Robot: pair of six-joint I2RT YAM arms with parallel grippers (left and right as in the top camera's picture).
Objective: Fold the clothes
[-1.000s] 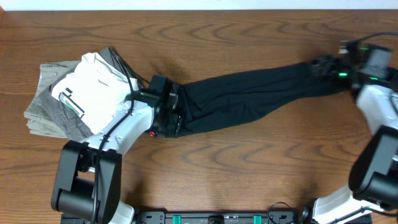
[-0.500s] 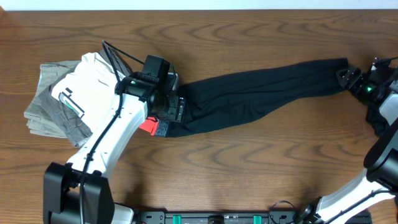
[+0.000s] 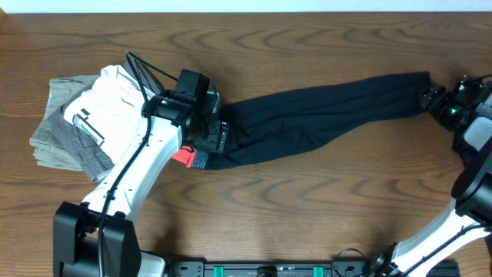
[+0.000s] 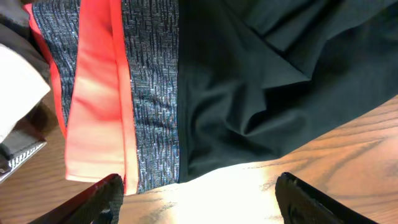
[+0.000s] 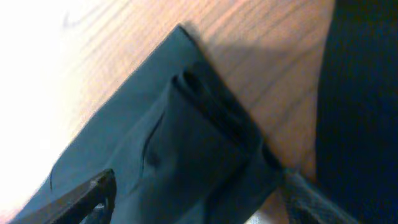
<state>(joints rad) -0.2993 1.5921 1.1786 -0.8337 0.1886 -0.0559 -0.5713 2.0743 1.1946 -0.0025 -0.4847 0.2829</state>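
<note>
The long black trousers (image 3: 323, 115) lie stretched across the table, legs running to the right. Their grey waistband (image 4: 152, 93) with its coral red edge (image 4: 93, 106) lies at the left end. My left gripper (image 4: 199, 205) is open over bare wood just in front of the waistband, holding nothing; in the overhead view it is at the waistband (image 3: 204, 142). My right gripper (image 5: 199, 199) is open, with the folded leg cuff (image 5: 186, 137) lying between its fingers. In the overhead view it sits at the legs' far right end (image 3: 437, 101).
A pile of folded clothes, grey (image 3: 61, 135) with a white garment (image 3: 115, 108) on top, lies at the left, just behind my left arm. The table's back edge (image 3: 246, 11) runs along the top. Bare wood lies in front of the trousers.
My left arm has lifted and shifted back, uncovering the coral red waistband edge. My right gripper has moved right, off the legs to their very end. The trousers lie stretched out.
</note>
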